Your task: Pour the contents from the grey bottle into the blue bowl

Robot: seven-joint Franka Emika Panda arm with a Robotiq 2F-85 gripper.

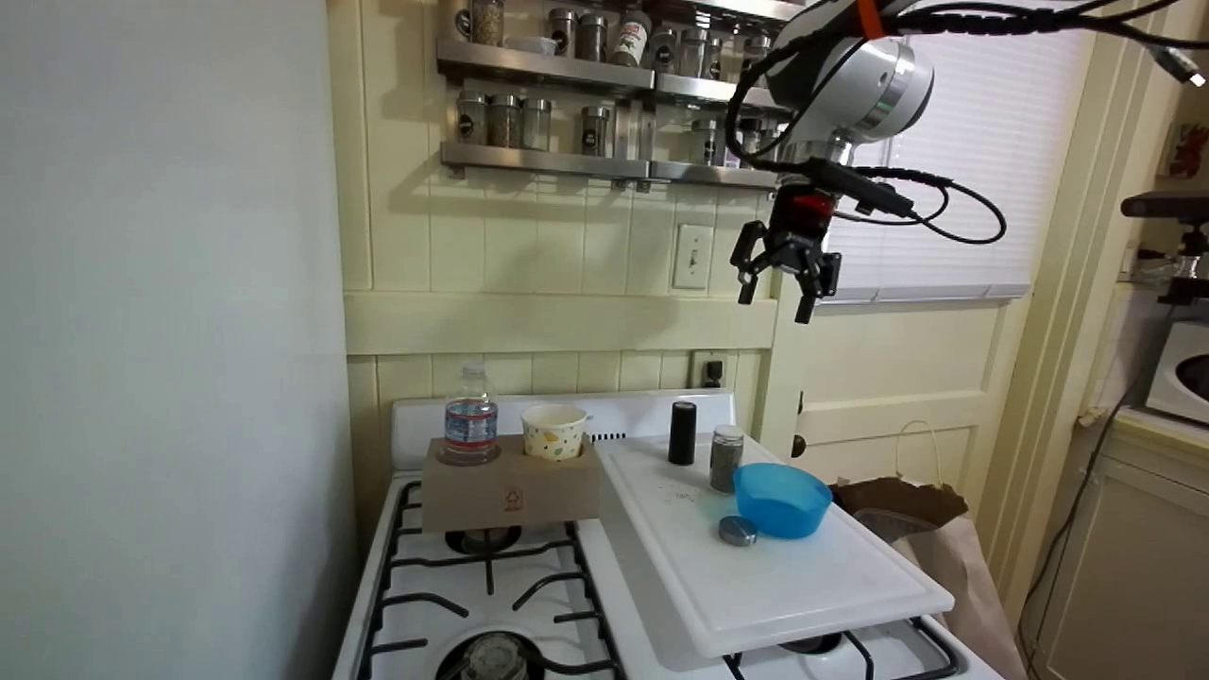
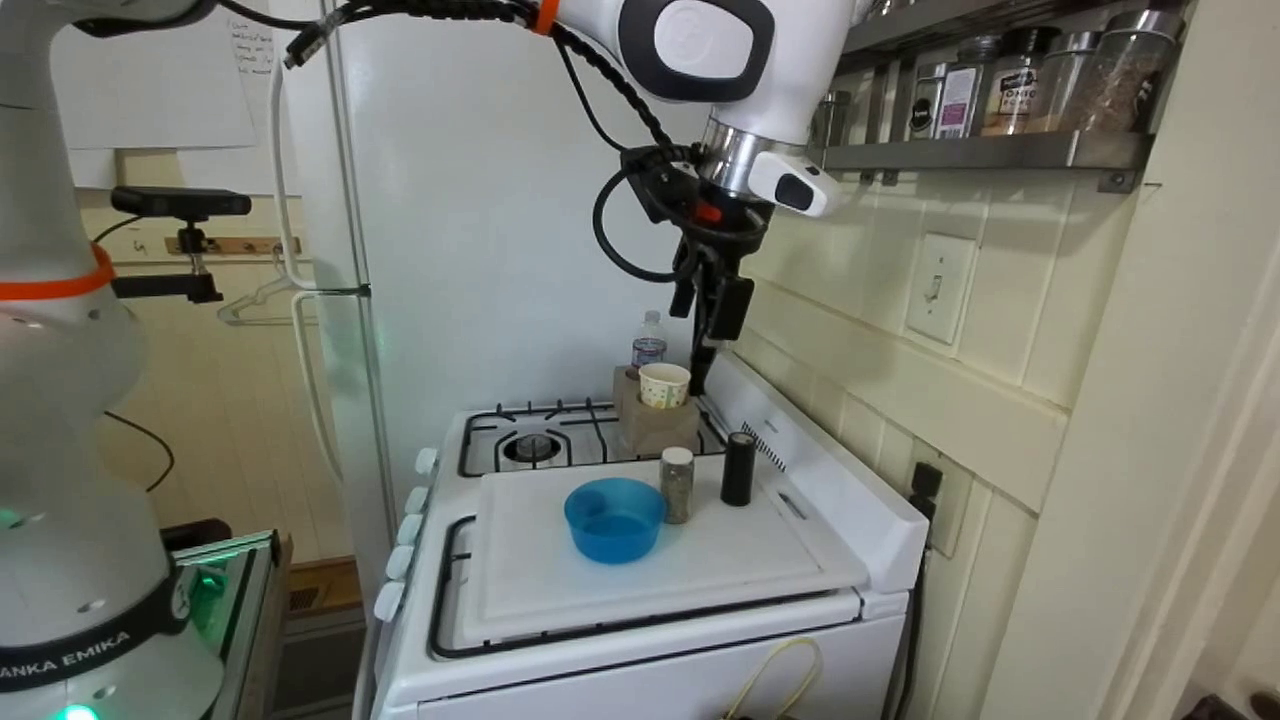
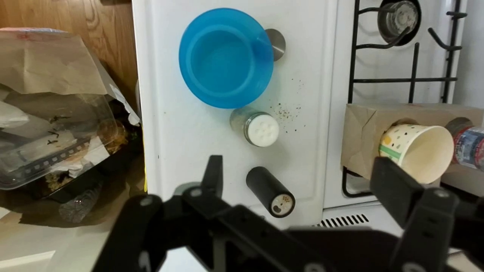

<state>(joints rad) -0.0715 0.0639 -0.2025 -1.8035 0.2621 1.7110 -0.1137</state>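
The grey bottle stands upright on the white board, with a white perforated top. It also shows in an exterior view and in the wrist view. The blue bowl sits right beside it; its inside looks empty in the wrist view. The bowl also shows in an exterior view. My gripper is open and empty, high above the board and pointing down. In the wrist view the fingers are wide apart, with the grey bottle ahead of the left finger.
A small black bottle stands near the grey bottle. A metal lid lies against the bowl. A cardboard box holds a clear bottle and a paper cup. Shelves line the wall. A paper bag stands beside the stove.
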